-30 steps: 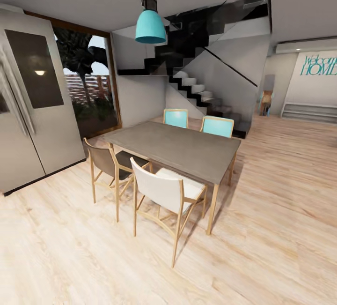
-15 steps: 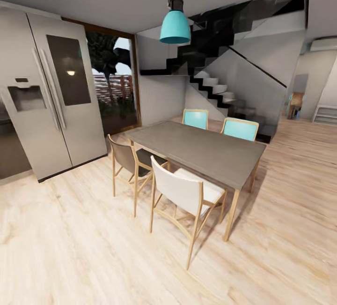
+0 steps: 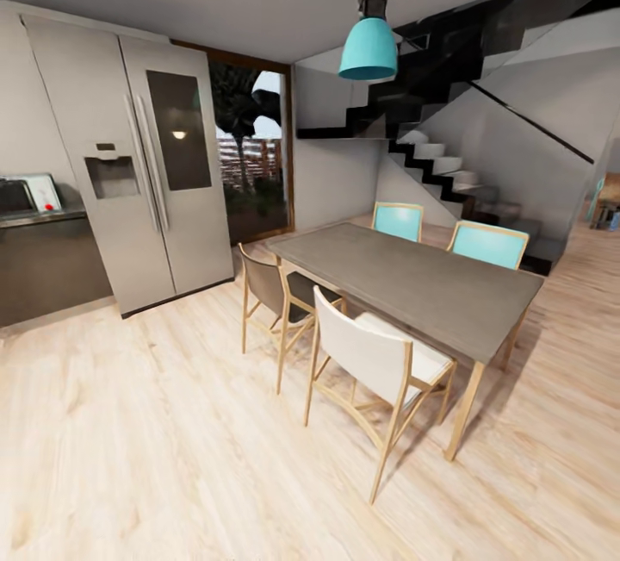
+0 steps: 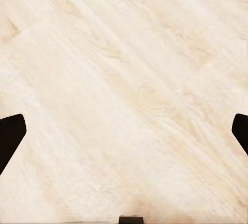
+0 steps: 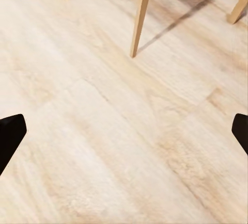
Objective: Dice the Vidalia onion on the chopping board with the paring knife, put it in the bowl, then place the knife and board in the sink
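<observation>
Facing a grey dining table with chairs, steel fridge left, grey glossy bench over dark cabinets beside it, both my jaws spread wide above pale wood floor.

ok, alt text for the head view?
A grey dining table with four chairs stands on a pale wood floor under a teal lamp. A steel fridge and a dark counter are at left, stairs behind.
</observation>
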Controlling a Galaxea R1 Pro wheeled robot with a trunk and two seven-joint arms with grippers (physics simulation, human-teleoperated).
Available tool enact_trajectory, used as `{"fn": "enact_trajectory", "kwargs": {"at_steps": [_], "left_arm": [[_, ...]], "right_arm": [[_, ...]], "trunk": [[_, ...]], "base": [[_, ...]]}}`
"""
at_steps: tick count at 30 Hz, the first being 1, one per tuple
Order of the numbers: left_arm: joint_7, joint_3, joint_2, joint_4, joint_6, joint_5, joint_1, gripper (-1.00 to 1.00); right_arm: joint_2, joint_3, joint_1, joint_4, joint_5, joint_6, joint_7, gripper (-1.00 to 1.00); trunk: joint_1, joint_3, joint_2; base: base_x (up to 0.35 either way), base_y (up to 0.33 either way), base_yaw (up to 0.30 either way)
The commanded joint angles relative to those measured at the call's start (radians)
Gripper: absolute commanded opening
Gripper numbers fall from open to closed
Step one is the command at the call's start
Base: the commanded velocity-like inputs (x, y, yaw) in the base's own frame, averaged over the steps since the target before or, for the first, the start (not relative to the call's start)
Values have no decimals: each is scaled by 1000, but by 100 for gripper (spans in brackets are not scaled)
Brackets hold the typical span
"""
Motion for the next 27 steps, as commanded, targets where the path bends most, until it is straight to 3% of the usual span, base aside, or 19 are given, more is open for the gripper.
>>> {"fn": "enact_trajectory", "kwargs": {"at_steps": [1,27], "left_arm": [[0,1,0,-1,-1,1,1,100],[0,-1,-4,-2,-2,-1,0,100]], "right_arm": [[0,0,-1,1,0,-3,0,100],[0,0,-1,1,2,-3,-1,100]], "trunk": [[0,-1,0],[0,-1,0]], "base": [[0,0,282],[0,0,282]]}}
